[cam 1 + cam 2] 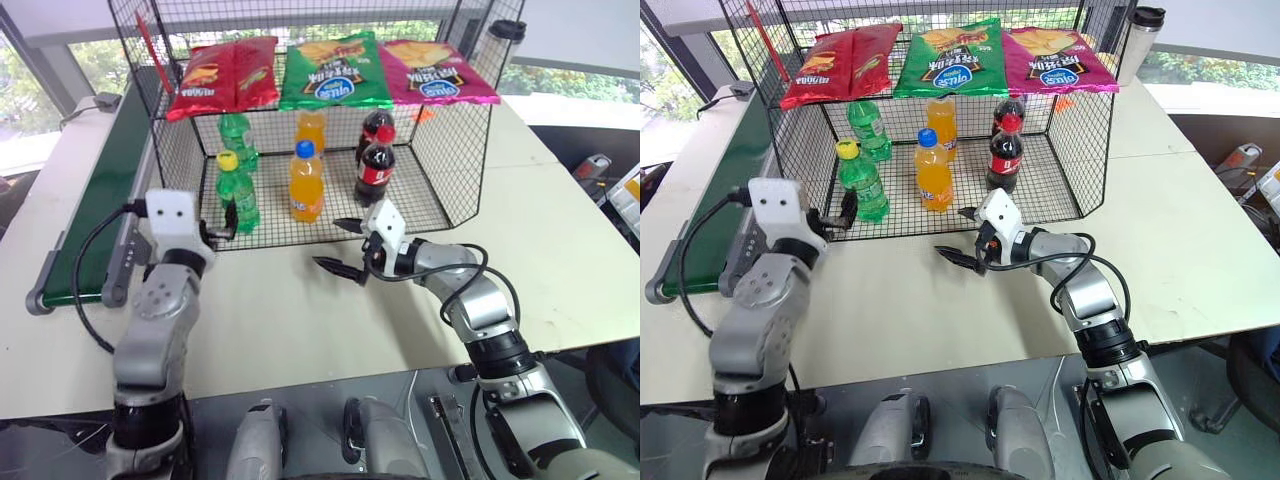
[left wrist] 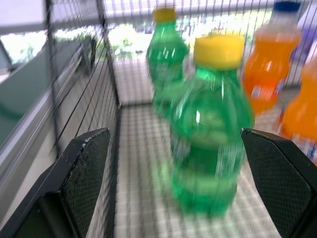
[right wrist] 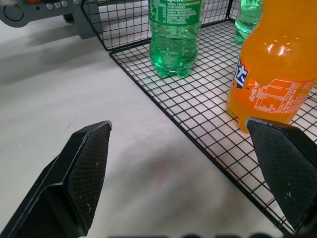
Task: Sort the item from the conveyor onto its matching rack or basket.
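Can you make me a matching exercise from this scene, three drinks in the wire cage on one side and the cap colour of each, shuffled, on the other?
Column one:
1. front green bottle
2. front orange bottle
3. front cola bottle

Column two:
A. blue cap
B. red cap
C. yellow cap

Pairs: 1-C, 2-A, 3-B. All three stand upright on the gridded floor of the black wire cage.
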Controlling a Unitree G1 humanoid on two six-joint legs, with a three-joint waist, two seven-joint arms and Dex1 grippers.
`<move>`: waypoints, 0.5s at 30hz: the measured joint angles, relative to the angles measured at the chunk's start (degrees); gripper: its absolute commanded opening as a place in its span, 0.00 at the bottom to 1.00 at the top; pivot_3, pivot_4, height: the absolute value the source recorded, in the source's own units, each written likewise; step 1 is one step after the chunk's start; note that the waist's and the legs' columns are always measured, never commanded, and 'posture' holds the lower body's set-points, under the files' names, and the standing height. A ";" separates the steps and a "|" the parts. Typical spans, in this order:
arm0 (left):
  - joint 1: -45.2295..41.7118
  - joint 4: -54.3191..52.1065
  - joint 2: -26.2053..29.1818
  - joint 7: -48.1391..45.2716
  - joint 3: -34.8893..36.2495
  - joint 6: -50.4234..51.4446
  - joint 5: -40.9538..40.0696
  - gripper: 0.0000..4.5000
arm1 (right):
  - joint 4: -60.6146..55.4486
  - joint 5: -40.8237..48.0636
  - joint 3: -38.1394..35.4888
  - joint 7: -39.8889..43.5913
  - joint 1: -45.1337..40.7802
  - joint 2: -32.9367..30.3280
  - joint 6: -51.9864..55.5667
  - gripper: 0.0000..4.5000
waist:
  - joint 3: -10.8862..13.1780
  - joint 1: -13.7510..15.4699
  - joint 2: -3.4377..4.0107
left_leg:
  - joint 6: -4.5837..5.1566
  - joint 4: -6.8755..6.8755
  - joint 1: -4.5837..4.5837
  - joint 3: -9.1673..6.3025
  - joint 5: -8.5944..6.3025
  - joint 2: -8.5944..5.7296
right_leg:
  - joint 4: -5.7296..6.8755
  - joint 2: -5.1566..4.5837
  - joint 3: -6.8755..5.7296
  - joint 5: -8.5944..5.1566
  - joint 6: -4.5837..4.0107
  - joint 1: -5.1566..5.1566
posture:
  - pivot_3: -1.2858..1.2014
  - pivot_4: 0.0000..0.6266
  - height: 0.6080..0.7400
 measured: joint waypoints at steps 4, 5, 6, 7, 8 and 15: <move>6.63 -5.63 0.19 -1.51 1.74 3.21 -2.05 0.97 | 0.00 0.00 -0.01 0.32 -0.01 0.11 -0.01 1.00 | 0.00 0.03 0.00 | 0.00 0.00 0.00 -0.01 0.00 0.00 | -0.01 0.00 0.00 -0.01 -0.01 0.00 | 0.52 0.24 1.00; 7.76 -6.61 0.30 -1.87 2.13 3.64 -2.47 0.97 | 0.00 0.00 -0.02 0.38 -0.01 0.12 -0.02 1.00 | 0.00 0.06 0.00 | 0.00 0.00 0.00 -0.02 0.00 0.00 | -0.01 0.00 0.00 -0.01 -0.02 0.00 | 0.52 0.24 1.00; 9.38 -7.71 0.40 -2.45 2.47 3.74 -2.75 0.97 | 0.00 0.00 -0.02 0.43 -0.02 0.13 -0.04 1.00 | 0.00 0.05 0.00 | 0.00 0.00 0.00 -0.02 0.00 0.00 | -0.01 0.00 0.00 -0.01 -0.02 0.00 | 0.52 0.24 1.00; 10.52 -8.41 0.48 -2.75 2.53 3.75 -2.77 0.97 | 0.00 0.00 -0.02 0.45 -0.01 0.12 -0.04 1.00 | 0.00 0.03 0.00 | 0.00 0.00 0.00 -0.01 0.00 0.00 | -0.01 0.00 0.00 -0.01 -0.02 0.00 | 0.52 0.24 1.00; 11.82 -9.08 0.50 -3.02 2.54 3.76 -2.77 0.97 | 0.00 0.00 -0.02 0.46 -0.01 0.12 -0.04 1.00 | 0.00 0.03 0.00 | 0.00 0.00 0.00 -0.02 0.00 0.00 | -0.01 0.00 0.00 -0.01 -0.02 0.00 | 0.52 0.24 1.00; 17.53 -10.42 0.43 -3.58 1.57 3.46 -2.30 0.97 | -0.01 0.00 -0.04 0.94 0.18 0.08 -0.10 1.00 | 0.00 0.06 0.00 | 0.00 0.00 0.00 -0.03 0.00 0.00 | -0.01 0.00 0.00 -0.02 -0.03 -0.01 | 0.52 0.24 1.00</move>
